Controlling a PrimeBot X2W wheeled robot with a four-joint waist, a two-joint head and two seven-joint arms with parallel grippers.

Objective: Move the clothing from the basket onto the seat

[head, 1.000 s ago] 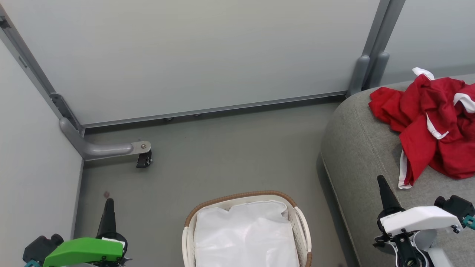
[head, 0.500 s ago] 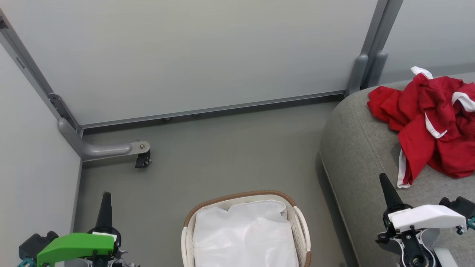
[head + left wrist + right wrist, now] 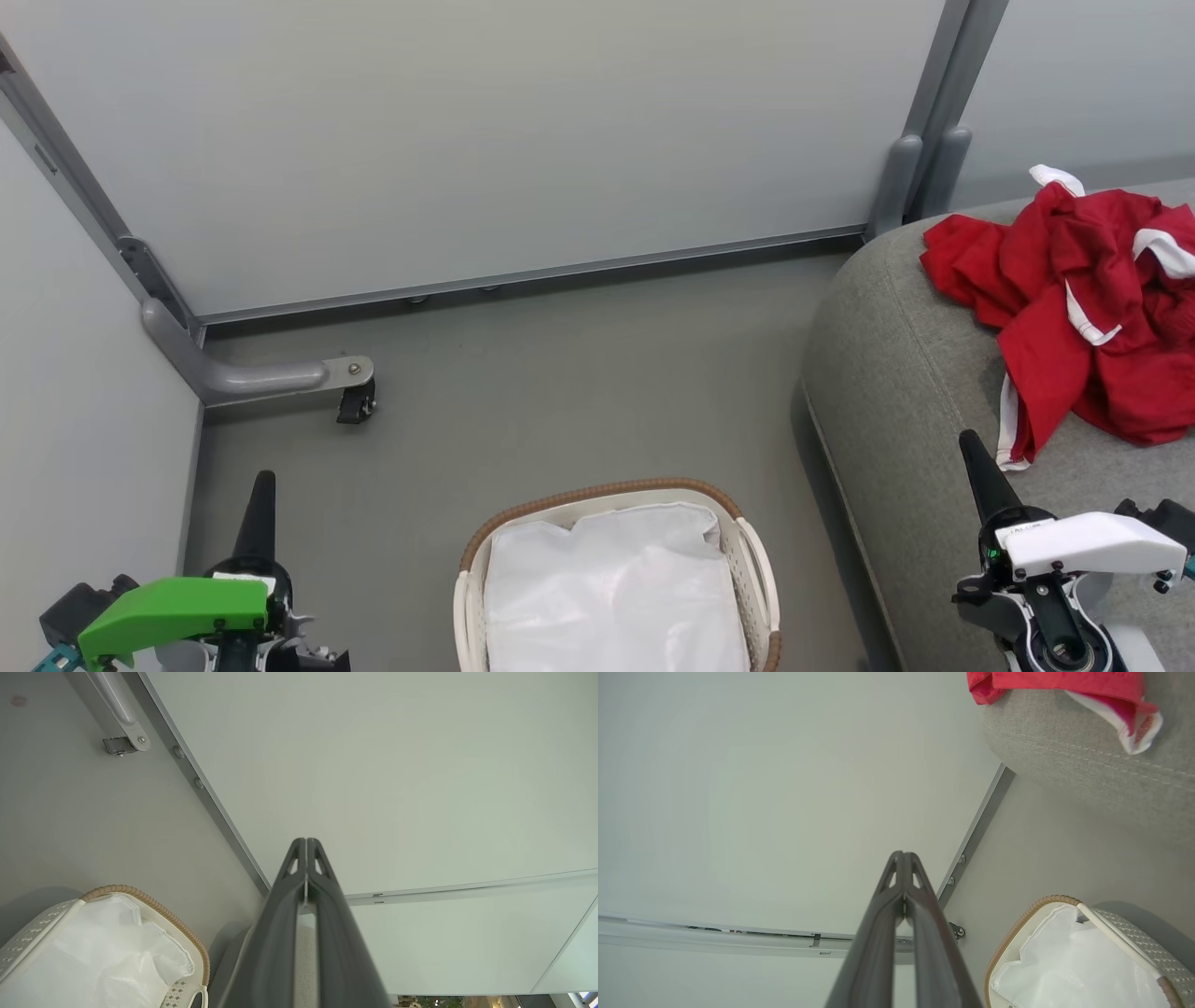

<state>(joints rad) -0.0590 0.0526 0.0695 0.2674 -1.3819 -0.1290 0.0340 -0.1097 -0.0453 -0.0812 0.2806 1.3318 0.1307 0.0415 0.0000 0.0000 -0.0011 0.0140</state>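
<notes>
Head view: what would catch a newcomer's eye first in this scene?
The crumpled bright red fabric garments with white trim stand out first, heaped on the large grey woven-fabric sofa cushion at the right. Next comes the small oval wicker-rimmed basket at bottom centre, holding its white cloth liner.

Soft red clothing (image 3: 1083,308) – matt cloth, coarse grey woven seat (image 3: 896,392), wicker-rimmed plastic basket (image 3: 597,495), smooth matt floor (image 3: 560,383)

Crumpled red clothing (image 3: 1083,317) with white trim lies on the grey seat (image 3: 896,392); the wicker-rimmed basket (image 3: 597,493) on the floor holds only its white liner.
</notes>
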